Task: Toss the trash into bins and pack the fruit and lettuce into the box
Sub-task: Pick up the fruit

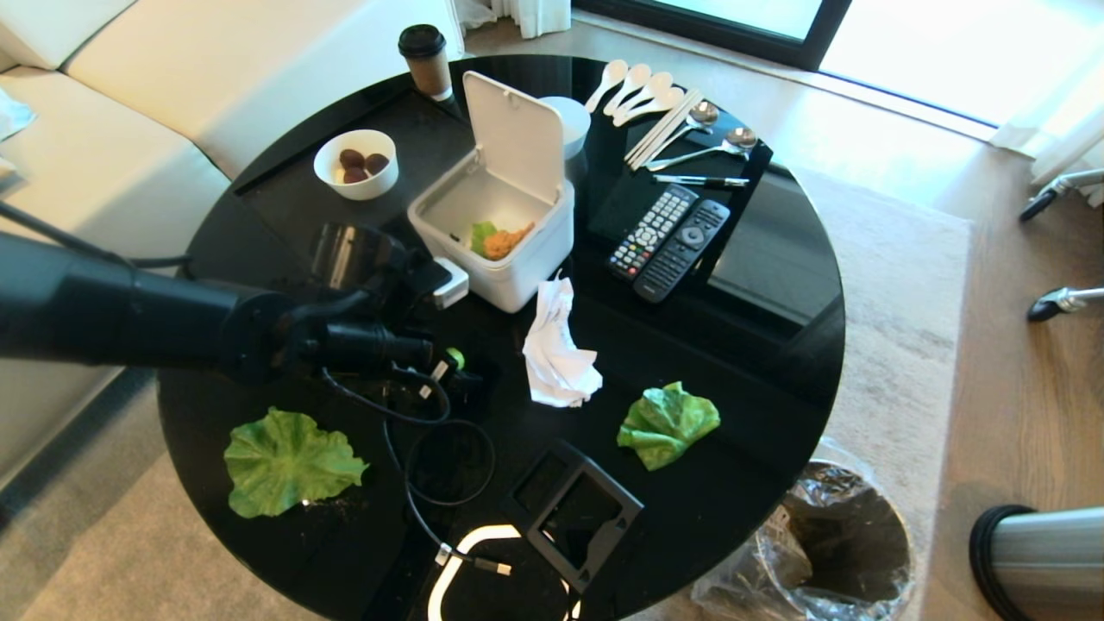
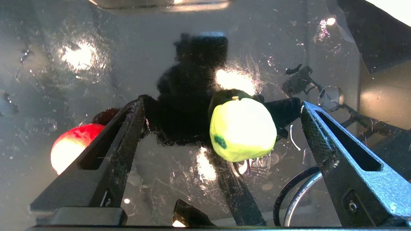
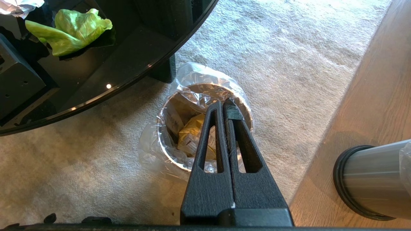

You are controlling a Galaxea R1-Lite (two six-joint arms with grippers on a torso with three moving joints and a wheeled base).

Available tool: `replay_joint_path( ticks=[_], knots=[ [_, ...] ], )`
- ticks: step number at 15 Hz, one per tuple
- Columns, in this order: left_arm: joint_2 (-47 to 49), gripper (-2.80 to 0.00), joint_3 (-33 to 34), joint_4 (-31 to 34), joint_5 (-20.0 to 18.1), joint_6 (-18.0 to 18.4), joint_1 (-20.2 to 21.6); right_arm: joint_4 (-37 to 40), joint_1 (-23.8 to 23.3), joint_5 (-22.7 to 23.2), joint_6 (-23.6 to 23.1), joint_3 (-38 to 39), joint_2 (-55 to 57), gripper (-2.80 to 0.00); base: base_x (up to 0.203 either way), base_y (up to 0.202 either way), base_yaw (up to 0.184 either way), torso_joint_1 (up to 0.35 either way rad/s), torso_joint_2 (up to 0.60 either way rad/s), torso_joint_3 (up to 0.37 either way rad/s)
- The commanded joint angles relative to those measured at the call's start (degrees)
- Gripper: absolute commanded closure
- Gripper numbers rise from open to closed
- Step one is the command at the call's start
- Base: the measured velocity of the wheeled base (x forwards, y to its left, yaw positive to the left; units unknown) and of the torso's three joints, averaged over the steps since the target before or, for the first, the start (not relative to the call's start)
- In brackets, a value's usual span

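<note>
My left gripper [image 2: 222, 106] hangs open just over the black table, its fingers either side of the small green apple [image 2: 242, 130] without touching it. The red apple [image 2: 72, 146] lies outside one finger. The white box [image 1: 517, 285] stands with its lid up, something green and orange inside. A crumpled tissue [image 1: 556, 349] lies in front of it, with lettuce leaves at the front left [image 1: 289, 461] and right [image 1: 668, 423]. My right gripper [image 3: 223, 104] is shut and empty above a lined steel bin [image 3: 160, 122] holding the gold wrapper [image 3: 189, 131].
A black square tray [image 1: 573, 513] and a looped cable [image 1: 431, 466] lie near the front edge. Two remotes [image 1: 668, 241], spoons [image 1: 690, 129], a bowl [image 1: 355, 164] and a coffee cup [image 1: 425, 60] sit behind. A second steel bin [image 1: 1044, 552] is on the floor at right.
</note>
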Motion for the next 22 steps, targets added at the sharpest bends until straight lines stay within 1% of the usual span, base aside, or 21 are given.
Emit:
replay_joint_path(
  ticks=[1,9,10,22],
  knots=[
    [0.51,-2.8,-0.03,0.16,-0.04,0.95,-0.01,-0.04,0.02,0.05,-0.02,0.01,0.07,0.0,0.0,0.0,0.0,0.0,0.0,0.0],
    [0.16,-2.8,0.85,0.28,-0.13,0.95,-0.01,-0.04,0.02,0.05,-0.02,0.01,0.07,0.0,0.0,0.0,0.0,0.0,0.0,0.0],
    [0.16,0.0,0.85,0.28,-0.22,0.95,-0.01,-0.04,0.02,0.05,-0.02,0.01,0.07,0.0,0.0,0.0,0.0,0.0,0.0,0.0],
    [-1.88,0.0,0.93,0.37,-0.22,0.6,0.34,-0.04,0.02,0.05,-0.02,0.01,0.07,0.0,0.0,0.0,0.0,0.0,0.0,0.0]
  ],
)
